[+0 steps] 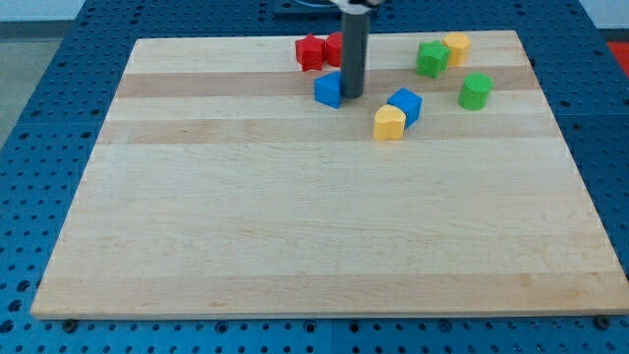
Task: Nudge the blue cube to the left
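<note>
A blue triangle [327,89] sits near the view's top centre of the wooden board [295,226]. My tip [352,95] is the lower end of the dark rod and stands right against the triangle's right side. A second blue block [405,104] lies further to the view's right, touching a yellow block [389,123].
Two red blocks [311,52] lie at the view's top behind the rod. A green block [430,58] and a yellow block [456,47] sit at the top right. Another green block [476,90] lies right of the second blue block.
</note>
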Controlling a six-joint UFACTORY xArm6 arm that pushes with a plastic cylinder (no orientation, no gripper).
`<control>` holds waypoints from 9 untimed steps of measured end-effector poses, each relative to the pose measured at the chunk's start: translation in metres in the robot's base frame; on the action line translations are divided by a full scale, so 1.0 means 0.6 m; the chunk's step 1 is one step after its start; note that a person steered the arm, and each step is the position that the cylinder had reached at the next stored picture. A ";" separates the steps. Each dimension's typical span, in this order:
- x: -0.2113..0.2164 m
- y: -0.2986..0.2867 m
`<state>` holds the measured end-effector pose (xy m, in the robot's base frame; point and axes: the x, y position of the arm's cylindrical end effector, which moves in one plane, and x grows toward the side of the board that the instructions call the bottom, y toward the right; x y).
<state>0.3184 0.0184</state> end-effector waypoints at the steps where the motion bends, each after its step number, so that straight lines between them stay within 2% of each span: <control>1: 0.004 0.002; 4: 0.004 0.184; 5: 0.011 0.206; 7: 0.103 0.206; 8: 0.117 0.206; 9: 0.093 0.197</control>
<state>0.3742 0.1364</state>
